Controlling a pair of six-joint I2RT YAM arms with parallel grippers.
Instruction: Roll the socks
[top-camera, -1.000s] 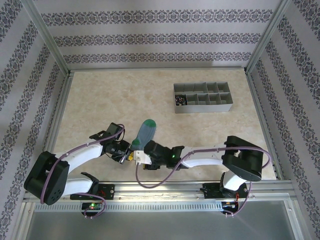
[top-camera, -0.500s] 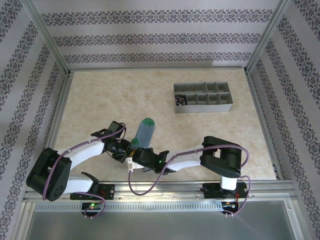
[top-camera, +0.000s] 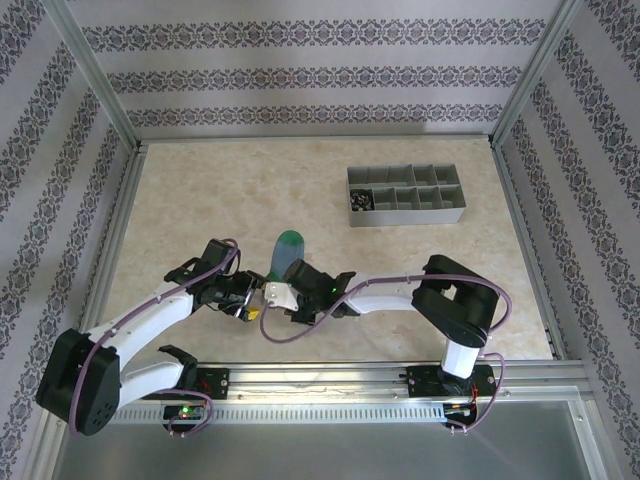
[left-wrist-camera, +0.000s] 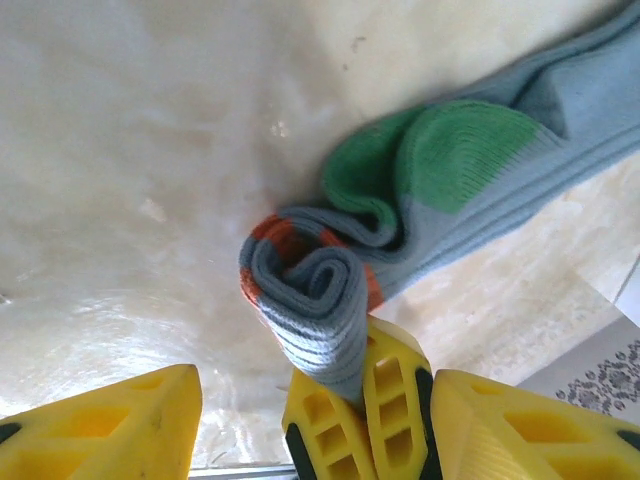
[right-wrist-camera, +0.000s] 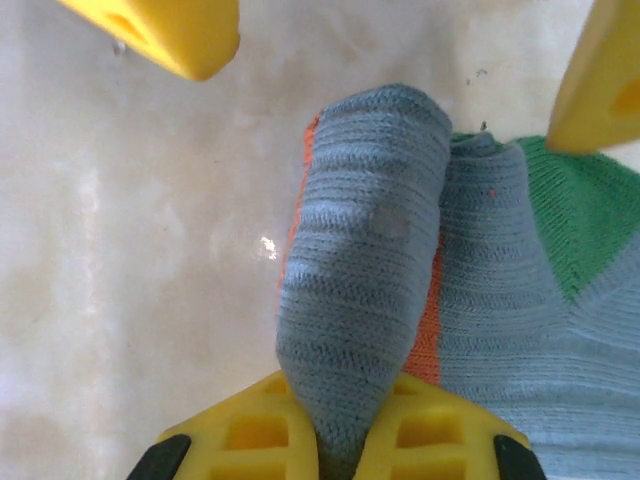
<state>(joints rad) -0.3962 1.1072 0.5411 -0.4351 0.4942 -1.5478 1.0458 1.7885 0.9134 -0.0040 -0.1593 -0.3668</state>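
Note:
A grey-blue sock (top-camera: 287, 252) with a green toe (left-wrist-camera: 460, 160) and an orange cuff lies at the near middle of the table. Its cuff end is wound into a tight roll (left-wrist-camera: 310, 290). My right gripper (right-wrist-camera: 345, 400) is shut on the end of that roll (right-wrist-camera: 365, 250), and its yellow fingers (left-wrist-camera: 395, 400) show pinching it in the left wrist view. My left gripper (left-wrist-camera: 315, 385) stands open, with its fingers (right-wrist-camera: 170, 35) either side of the roll and apart from it. In the top view the two grippers (top-camera: 258, 298) meet at the sock's near end.
A grey compartmented tray (top-camera: 405, 212) stands at the back right, with a small dark bundle (top-camera: 360, 203) in its front left compartment. The metal frame rail (top-camera: 330, 372) runs along the near edge, close in front of the grippers. Patterned walls enclose the beige table (top-camera: 220, 200).
My left gripper has opened and let go of the roll. My right gripper has shut on it. The sock has shifted slightly to the far left.

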